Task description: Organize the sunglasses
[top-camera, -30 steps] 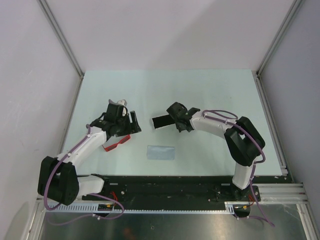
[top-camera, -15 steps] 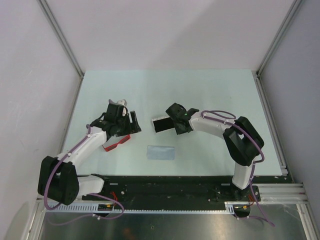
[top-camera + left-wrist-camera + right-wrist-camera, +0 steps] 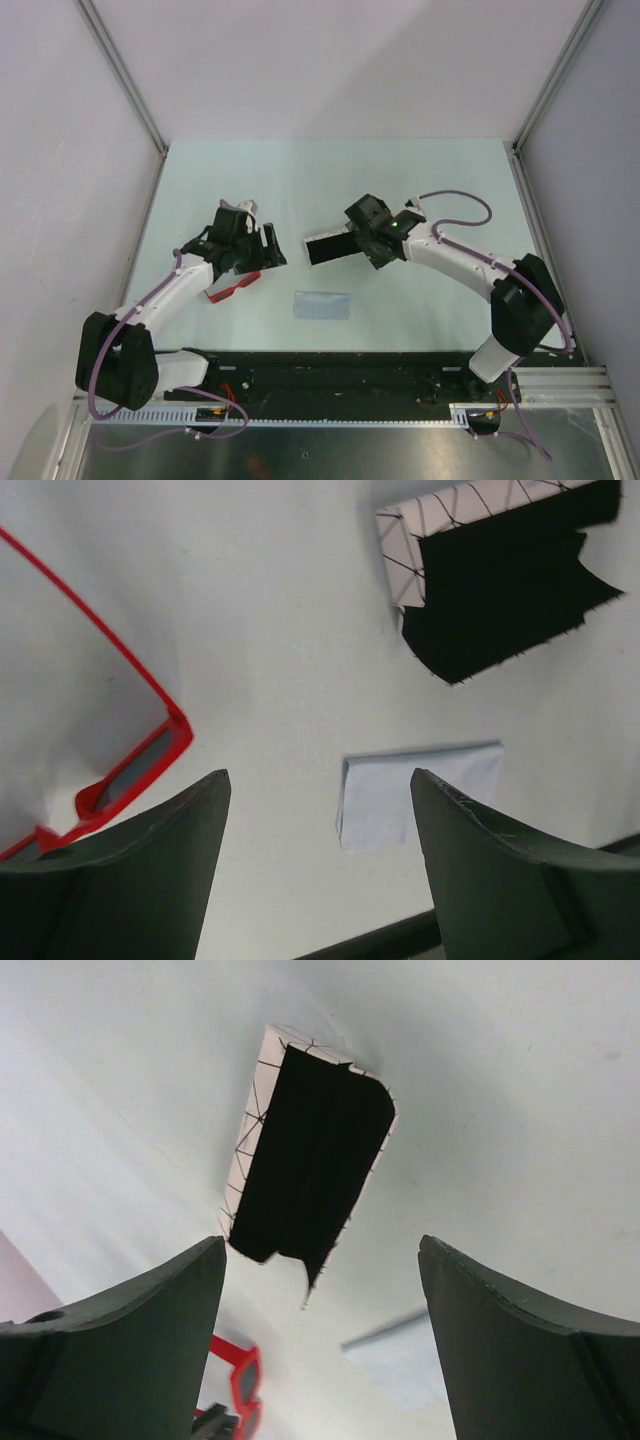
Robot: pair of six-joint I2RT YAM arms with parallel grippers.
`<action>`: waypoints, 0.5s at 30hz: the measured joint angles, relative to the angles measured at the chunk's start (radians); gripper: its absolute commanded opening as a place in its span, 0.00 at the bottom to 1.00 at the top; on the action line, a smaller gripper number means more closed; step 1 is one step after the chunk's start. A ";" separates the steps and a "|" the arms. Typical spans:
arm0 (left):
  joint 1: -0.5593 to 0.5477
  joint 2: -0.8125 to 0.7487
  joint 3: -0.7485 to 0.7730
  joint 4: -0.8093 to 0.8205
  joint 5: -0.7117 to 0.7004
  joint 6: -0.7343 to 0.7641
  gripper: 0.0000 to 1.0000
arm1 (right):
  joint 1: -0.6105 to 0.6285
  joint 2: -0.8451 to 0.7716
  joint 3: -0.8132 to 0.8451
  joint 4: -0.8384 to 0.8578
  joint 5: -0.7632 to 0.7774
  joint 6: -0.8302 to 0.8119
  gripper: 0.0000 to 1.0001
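The red-framed sunglasses (image 3: 232,290) lie on the table just below my left gripper (image 3: 268,248). In the left wrist view the sunglasses (image 3: 130,770) sit at the left, beside my left gripper (image 3: 320,790), which is open and empty. The white patterned case (image 3: 328,246) lies open, its black lining showing, mid-table. My right gripper (image 3: 368,240) hovers at the case's right end, open, holding nothing. From the right wrist, the case (image 3: 305,1180) lies ahead of my right gripper (image 3: 320,1260), with the sunglasses (image 3: 240,1390) at the lower left.
A folded light-blue cloth (image 3: 322,305) lies near the table's front edge, between the two arms; the cloth (image 3: 420,790) also shows from the left wrist. Grey walls and metal rails bound the table on three sides.
My right gripper has opened, let go of the case, and drawn back up and to the right. The case now lies open on the table. The left arm has hardly moved.
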 measured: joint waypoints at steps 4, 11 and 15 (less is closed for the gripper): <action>0.000 0.000 -0.014 0.008 0.078 0.005 0.79 | -0.021 -0.060 -0.003 -0.022 -0.023 -0.270 0.70; -0.044 0.009 -0.078 0.008 0.138 0.005 0.70 | -0.031 -0.252 -0.274 0.070 -0.201 -0.669 0.61; -0.079 0.040 -0.109 0.007 0.133 0.002 0.68 | -0.026 -0.256 -0.347 0.093 -0.315 -0.769 0.59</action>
